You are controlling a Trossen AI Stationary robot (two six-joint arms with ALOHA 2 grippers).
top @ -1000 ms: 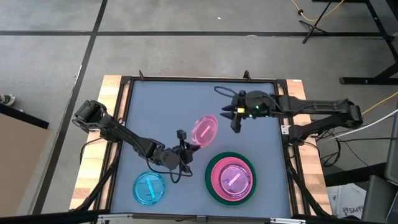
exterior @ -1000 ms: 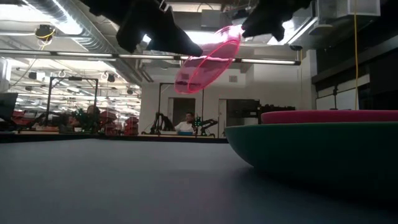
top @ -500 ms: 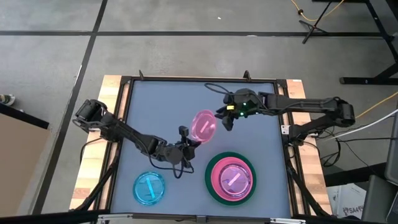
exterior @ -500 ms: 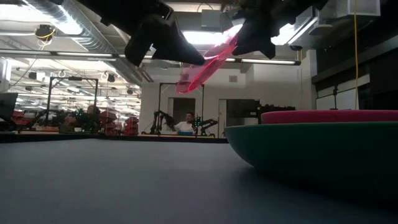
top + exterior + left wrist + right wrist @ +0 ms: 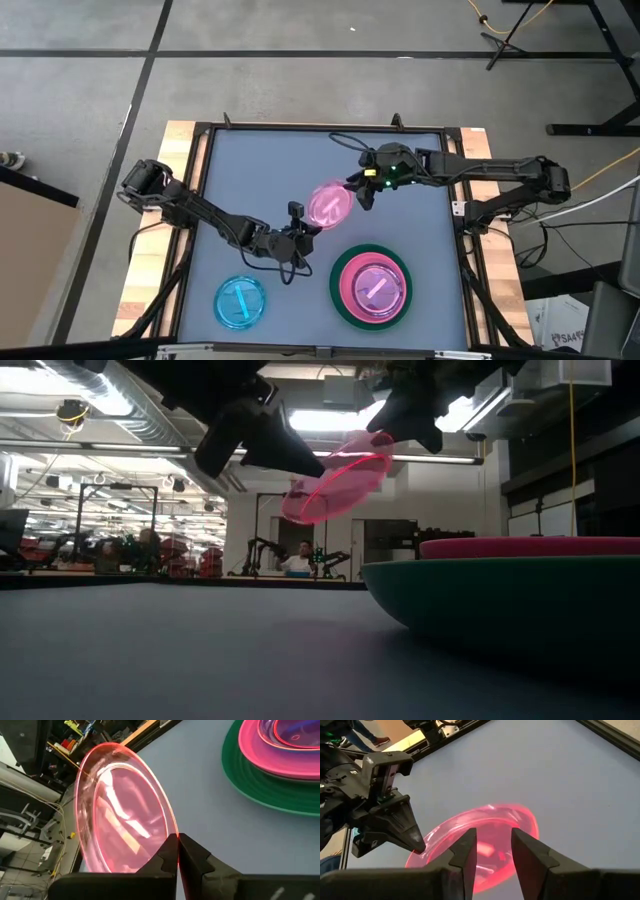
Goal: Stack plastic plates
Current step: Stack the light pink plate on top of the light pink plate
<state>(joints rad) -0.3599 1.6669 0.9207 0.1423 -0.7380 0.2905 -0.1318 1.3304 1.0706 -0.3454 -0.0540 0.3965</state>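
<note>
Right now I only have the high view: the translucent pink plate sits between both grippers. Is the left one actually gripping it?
Observer: Yes. In the left wrist view the left gripper is shut on the rim of the pink plate.
Operator: And the right one?
Observer: The right gripper is open, its fingers spread, with the plate showing between them.
Operator: Is the plate off the table?
Observer: Yes, the low view shows it tilted in the air, well above the table.
</note>
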